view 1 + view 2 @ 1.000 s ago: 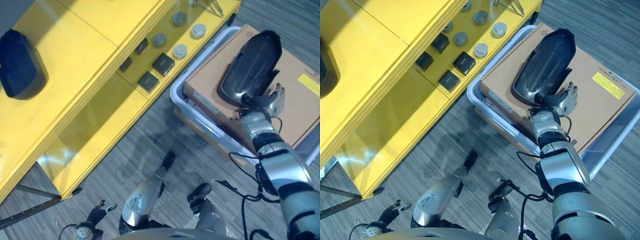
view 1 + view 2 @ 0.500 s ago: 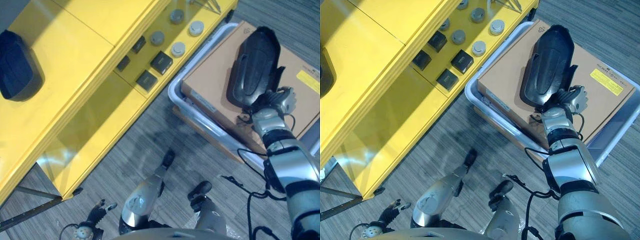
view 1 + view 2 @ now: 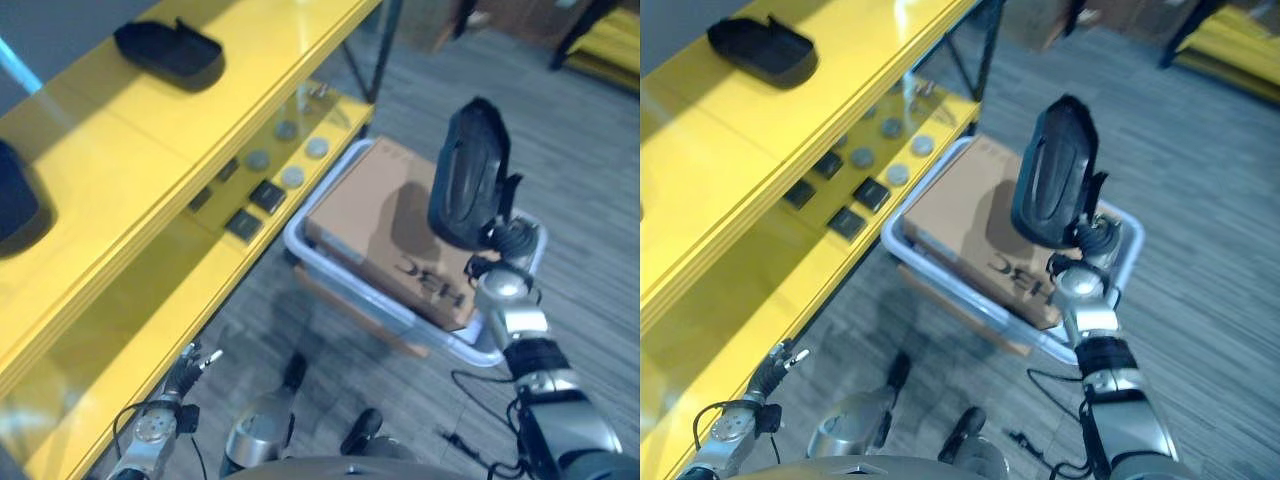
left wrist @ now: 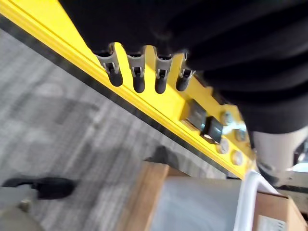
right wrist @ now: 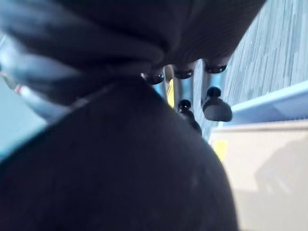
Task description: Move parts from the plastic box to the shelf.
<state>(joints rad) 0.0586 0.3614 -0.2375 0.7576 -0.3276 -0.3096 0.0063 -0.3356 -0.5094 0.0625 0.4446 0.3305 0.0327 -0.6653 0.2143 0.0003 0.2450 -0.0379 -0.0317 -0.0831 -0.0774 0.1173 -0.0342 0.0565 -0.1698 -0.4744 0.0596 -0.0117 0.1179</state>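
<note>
Left eye view: the right robot hand [image 3: 497,262] is gripping the long black moulded plastic part [image 3: 467,175], lifting it above the white plastic box [image 3: 330,272]; keeping it upright should clear the yellow metal shelf [image 3: 150,130] edge.

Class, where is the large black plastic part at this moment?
The large black plastic part is held up in the right hand, on the robot's right in the eye views, raised above the cardboard box that sits in the plastic box beside the yellow shelf.

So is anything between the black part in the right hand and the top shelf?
Nothing visible: the black part, held up by the right hand, has open air toward the top shelf, with bare yellow surface.
</note>
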